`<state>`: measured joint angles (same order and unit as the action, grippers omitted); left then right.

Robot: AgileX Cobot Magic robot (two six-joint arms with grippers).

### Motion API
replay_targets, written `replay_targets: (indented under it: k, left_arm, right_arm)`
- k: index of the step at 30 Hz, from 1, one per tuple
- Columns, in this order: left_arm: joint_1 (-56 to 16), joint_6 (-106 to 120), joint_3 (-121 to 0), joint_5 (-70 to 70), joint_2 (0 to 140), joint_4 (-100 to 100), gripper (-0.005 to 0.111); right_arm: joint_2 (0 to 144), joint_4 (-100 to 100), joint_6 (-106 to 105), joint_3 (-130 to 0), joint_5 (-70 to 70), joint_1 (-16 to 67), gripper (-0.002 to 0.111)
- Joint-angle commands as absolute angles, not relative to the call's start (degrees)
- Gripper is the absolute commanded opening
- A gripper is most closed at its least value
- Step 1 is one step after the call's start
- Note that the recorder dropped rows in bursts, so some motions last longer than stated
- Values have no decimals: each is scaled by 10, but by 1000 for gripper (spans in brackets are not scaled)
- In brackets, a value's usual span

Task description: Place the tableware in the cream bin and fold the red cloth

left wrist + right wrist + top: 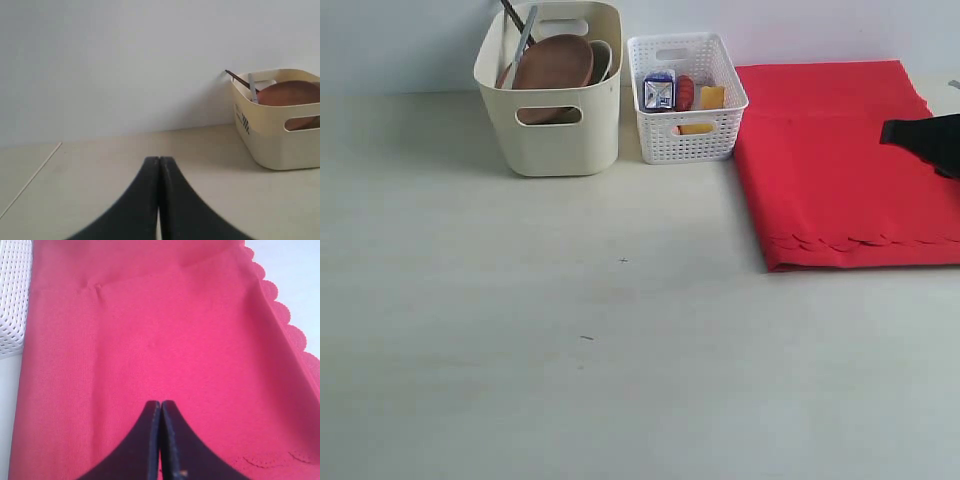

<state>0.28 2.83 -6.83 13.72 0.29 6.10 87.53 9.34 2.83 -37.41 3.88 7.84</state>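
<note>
While checking R pincer (160,405), found it closed tight, tips pressed together w/ nothing between, hovering over red cloth (150,340) w/o gripping it. Found cloth lying flat on counter (570,350) at far R of ext. view, w/ scalloped edge resting on top of another red layer along near side. Noted L edge of cloth just beside white lattice basket (685,140); saw small blue-white carton (659,90) plus red & yellow food items (712,96) inside. Spotted cream bin (550,140) just L of basket, near back wall. Made out tableware in bin: round brown wooden plate (553,62) leaning on edge, silver table knife (523,40) & dark chopsticks (512,14) sticking up above rim; couldn't ID pale rim (603,58) behind plate. Found L pincer (159,161) likewise closed & empty, over counter, well apart from bin.
</note>
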Motion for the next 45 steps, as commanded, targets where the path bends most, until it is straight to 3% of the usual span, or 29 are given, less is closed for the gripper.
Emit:
replay_targets:
  k: [1,7,20,45]
  left_arm:
    - [20,-4,-43,109,0,51,1]
    - [34,-6,0,23,0,26,1]
    - [74,-6,0,85,0,5,1]
    - [74,-5,0,89,0,6,1]
  right_arm:
    - [872,94,30,-373,44,77,0]
    - [872,94,30,-373,44,77,0]
    - [872,95,30,-373,44,77,0]
    - [872,92,30,-375,60,77,0]
